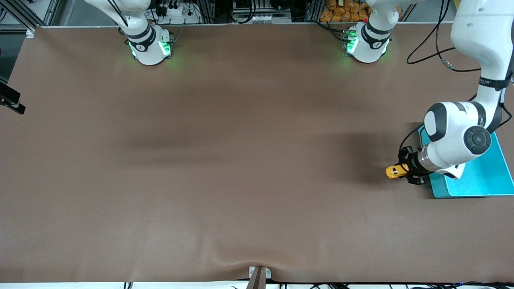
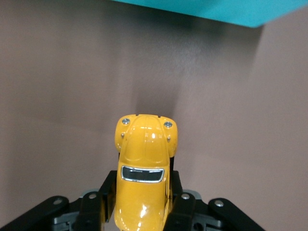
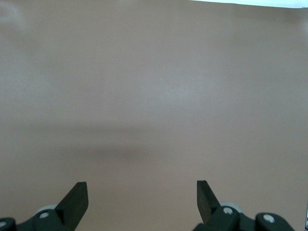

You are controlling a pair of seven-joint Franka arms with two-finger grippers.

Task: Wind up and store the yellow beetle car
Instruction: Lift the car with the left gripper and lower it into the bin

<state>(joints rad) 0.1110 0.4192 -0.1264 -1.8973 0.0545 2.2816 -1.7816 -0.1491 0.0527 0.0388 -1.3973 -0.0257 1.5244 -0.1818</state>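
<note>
The yellow beetle car [image 1: 394,171] is a tiny orange-yellow toy with a dark window. My left gripper [image 1: 404,170] is shut on it and holds it just beside the turquoise bin [image 1: 488,172], at the left arm's end of the table. In the left wrist view the car [image 2: 146,163] sits between the two black fingers [image 2: 96,204], nose pointing away from the wrist, with the bin's edge [image 2: 202,9] ahead. My right gripper [image 3: 142,192] is open and empty over bare table; its hand is mostly out of the front view.
The brown table mat [image 1: 225,160] stretches across the whole surface. The two arm bases [image 1: 150,46] stand at the table's far edge. Part of my black right hand juts in at the right arm's end.
</note>
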